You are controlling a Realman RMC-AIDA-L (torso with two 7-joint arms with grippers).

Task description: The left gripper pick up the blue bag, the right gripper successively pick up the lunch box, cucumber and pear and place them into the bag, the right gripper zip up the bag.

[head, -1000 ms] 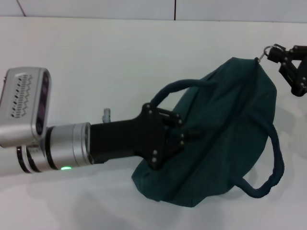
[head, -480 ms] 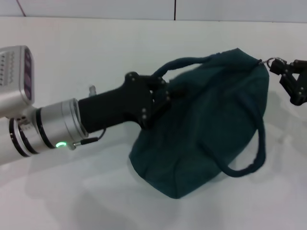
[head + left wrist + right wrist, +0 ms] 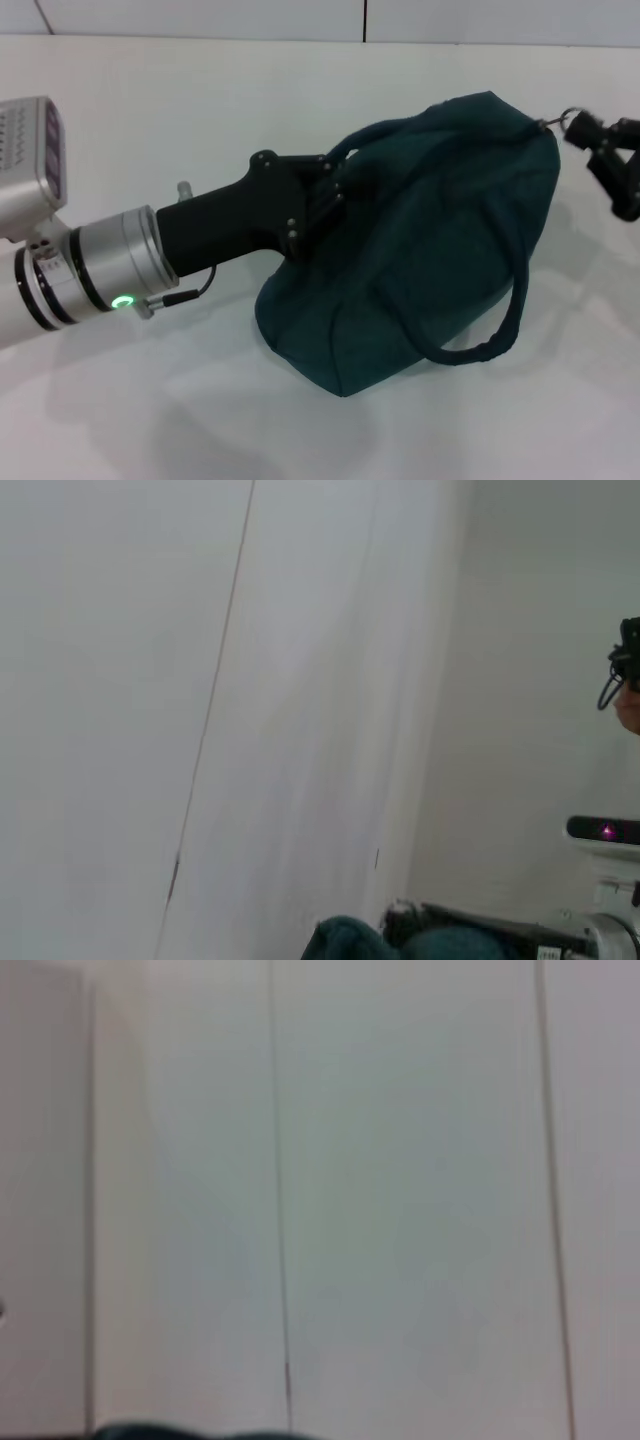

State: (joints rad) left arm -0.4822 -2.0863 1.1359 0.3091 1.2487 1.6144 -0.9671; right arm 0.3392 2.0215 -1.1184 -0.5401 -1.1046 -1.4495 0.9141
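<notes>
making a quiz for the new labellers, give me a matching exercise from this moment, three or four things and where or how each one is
Things:
1. left gripper
2. right gripper
3. blue bag
4. loose handle

States:
A. hangs free down the bag's near side
B. at the metal ring pull at the bag's far right corner
C. bulky, its zipper line no longer gaping
D. at the bag's left side, by the upper handle

Pairs: 1-D, 2-B, 3-C, 4-A
</notes>
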